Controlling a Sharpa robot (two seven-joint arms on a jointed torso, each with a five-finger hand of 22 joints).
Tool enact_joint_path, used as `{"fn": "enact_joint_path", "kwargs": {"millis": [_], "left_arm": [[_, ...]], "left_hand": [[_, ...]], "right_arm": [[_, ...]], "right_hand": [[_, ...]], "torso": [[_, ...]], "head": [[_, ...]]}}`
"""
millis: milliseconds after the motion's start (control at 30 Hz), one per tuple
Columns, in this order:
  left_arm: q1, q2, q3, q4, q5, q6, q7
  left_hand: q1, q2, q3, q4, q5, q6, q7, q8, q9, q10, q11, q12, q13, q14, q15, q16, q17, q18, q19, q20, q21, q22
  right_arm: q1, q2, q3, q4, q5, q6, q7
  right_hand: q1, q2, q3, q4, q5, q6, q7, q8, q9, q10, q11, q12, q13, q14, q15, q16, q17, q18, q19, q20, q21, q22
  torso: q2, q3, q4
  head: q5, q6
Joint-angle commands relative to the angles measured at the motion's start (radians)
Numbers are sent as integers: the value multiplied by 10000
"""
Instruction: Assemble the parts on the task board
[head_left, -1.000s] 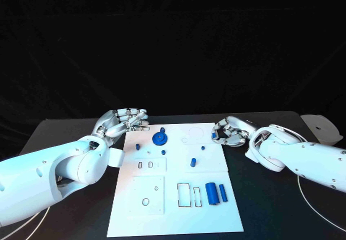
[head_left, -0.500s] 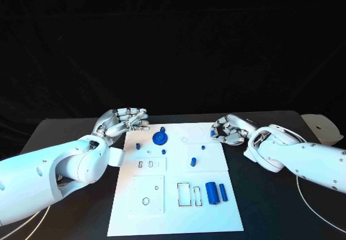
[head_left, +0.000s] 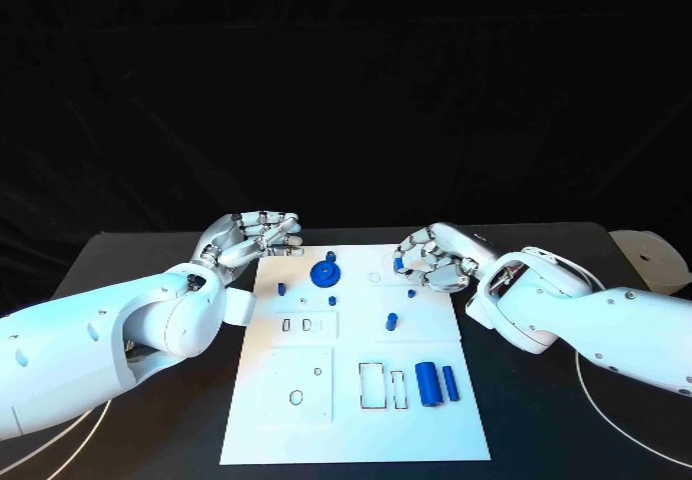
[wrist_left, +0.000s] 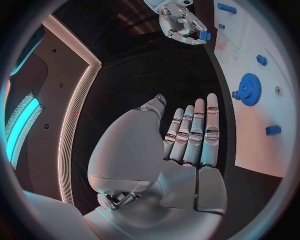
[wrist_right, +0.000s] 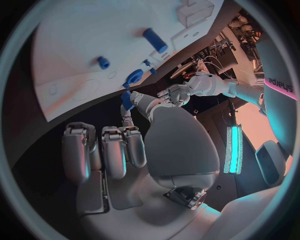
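**Right hand holds a small blue part over the far side of the board**

Black bench (head_left: 130, 255) under a dark backdrop carries the white board (head_left: 433, 420) in its middle, running from near to far.

At the far left corner of the board sits the left hand (head_left: 257, 235), just off the board's edge. The left wrist view shows its fingers (wrist_left: 199, 131) lying straight and side by side, holding nothing, the palm over the dark bench beside the board.

On the board, going left to right: a small peg (head_left: 281, 289) near the left edge, a blue gear (head_left: 326, 271) at the far end with another small peg (head_left: 332, 300) just near of it, and an upright pin (head_left: 391, 321) toward the middle. Two small slots (head_left: 296, 324) lie on the left half, and a round hole (head_left: 296, 397) sits nearer the front. In the near right part, two rectangular cutouts (head_left: 381, 385) stand beside a thick blue cylinder (head_left: 428, 384) and a thinner bar (head_left: 450, 383), the two lying side by side.

Over the far right part of the board hangs the right hand (head_left: 430, 258), fingers curled in. It pinches a small blue part (head_left: 400, 264) at its fingertips; the left wrist view shows the same blue piece (wrist_left: 203, 36) gripped there. Another small peg (head_left: 411, 294) stands on the board just near of this hand.
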Motion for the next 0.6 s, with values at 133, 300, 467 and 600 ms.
{"fn": "enact_joint_path", "kwargs": {"millis": [133,300,467,600], "left_arm": [[-22,216,3,-338,107,238,53],[-48,361,-2,-590,159,264,48],[-58,457,-7,-730,179,282,38],[-61,493,-9,-776,186,285,36]], "left_hand": [[-61,-8,74,-9,-11,-58,431,-45,-11,-27,51,-59,13,-75,-26,-36,21,135,49,4,-26,-17],[-61,-8,74,-9,-11,-58,431,-45,-11,-27,51,-59,13,-75,-26,-36,21,135,49,4,-26,-17],[-61,-8,74,-9,-11,-58,431,-45,-11,-27,51,-59,13,-75,-26,-36,21,135,49,4,-26,-17],[-61,-8,74,-9,-11,-58,431,-45,-11,-27,51,-59,13,-75,-26,-36,21,135,49,4,-26,-17]], "right_arm": [[-136,680,-95,487,-1139,125,-1316],[-296,1325,-184,462,-1636,292,-1658],[-470,1827,-245,249,-2035,391,-1835],[-639,2189,-276,40,-2325,430,-1940]], "right_hand": [[-9,101,45,5,53,47,37,46,161,456,-49,-9,1892,987,-81,46,2383,-166,174,-67,-5,1419],[-53,93,42,16,59,36,41,48,168,460,-45,-5,1896,986,-78,44,2376,-163,166,-66,-19,1407],[-93,81,37,25,66,30,42,52,175,452,-44,-16,1886,982,-76,40,2358,-156,150,-65,-44,1385],[-93,81,37,25,66,30,42,52,175,452,-44,-16,1886,982,-76,40,2358,-156,150,-65,-44,1385]], "torso": [[-185,-53,-13],[-267,-83,-47],[-311,-124,-49],[-311,-135,-52]], "head": [[332,-241],[470,-342],[543,-406],[578,-451]]}}
